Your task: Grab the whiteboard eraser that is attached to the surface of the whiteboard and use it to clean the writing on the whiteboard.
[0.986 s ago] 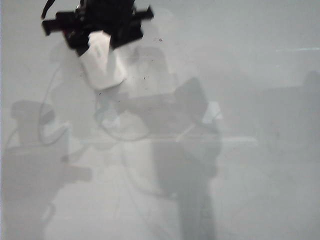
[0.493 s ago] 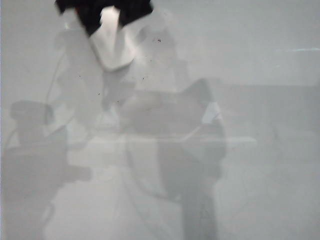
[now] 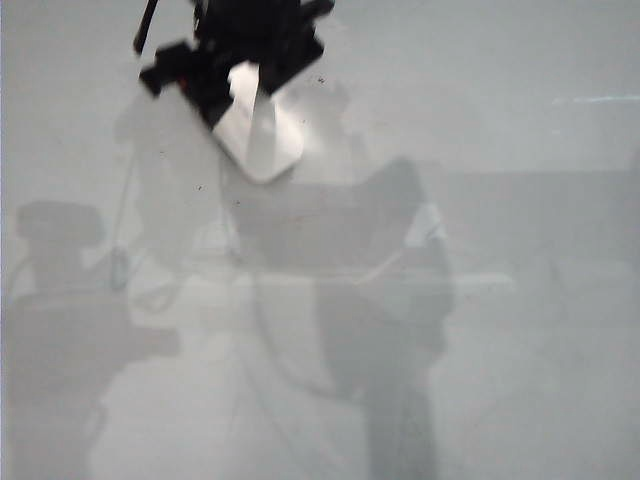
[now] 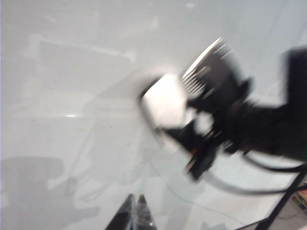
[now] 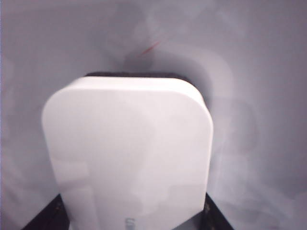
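The whiteboard eraser (image 3: 260,135) sits clamped in the right end effector (image 3: 238,75), near the upper left of the whiteboard (image 3: 500,200) as the exterior camera sees it. The block juts out beyond the dark fingers, its free end tilted against the glossy surface. From the right wrist, a short red trace of the writing (image 5: 151,47) shows just past the eraser's far edge. The left end effector (image 4: 135,213) hangs well apart from it, only its tips visible, close together; they are shut.
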Controlling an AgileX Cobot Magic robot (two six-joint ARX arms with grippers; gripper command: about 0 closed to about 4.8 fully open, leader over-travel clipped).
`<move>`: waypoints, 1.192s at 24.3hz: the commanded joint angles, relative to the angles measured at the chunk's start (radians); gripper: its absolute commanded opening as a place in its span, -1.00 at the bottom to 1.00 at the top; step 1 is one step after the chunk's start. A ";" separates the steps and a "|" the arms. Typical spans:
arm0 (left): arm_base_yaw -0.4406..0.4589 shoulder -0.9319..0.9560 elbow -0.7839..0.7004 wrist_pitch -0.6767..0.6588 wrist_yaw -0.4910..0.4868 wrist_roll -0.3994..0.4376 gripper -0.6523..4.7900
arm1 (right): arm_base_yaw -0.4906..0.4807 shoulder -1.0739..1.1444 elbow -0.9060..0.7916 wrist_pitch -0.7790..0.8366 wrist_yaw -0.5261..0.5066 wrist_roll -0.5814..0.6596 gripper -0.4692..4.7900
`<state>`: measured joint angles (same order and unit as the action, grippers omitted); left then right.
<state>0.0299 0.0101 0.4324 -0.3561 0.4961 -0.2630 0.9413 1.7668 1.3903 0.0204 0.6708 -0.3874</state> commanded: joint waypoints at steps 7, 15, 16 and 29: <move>0.000 0.002 0.002 0.018 -0.005 0.001 -0.78 | 0.007 0.068 0.122 0.097 -0.120 0.012 -0.23; 0.000 0.003 0.001 0.017 -0.027 0.001 -0.78 | 0.055 -0.002 0.152 -0.164 0.055 0.086 -0.23; 0.000 0.003 0.001 0.017 -0.051 0.001 -0.78 | 0.056 -0.051 0.129 -0.200 0.079 0.087 -0.23; 0.000 0.002 -0.051 0.067 -0.502 0.001 -0.78 | 0.027 -0.806 -0.479 -0.203 0.192 0.287 -0.27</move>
<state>0.0299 0.0116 0.3920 -0.3161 0.0395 -0.2630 0.9680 1.0080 0.9474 -0.2001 0.8585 -0.1486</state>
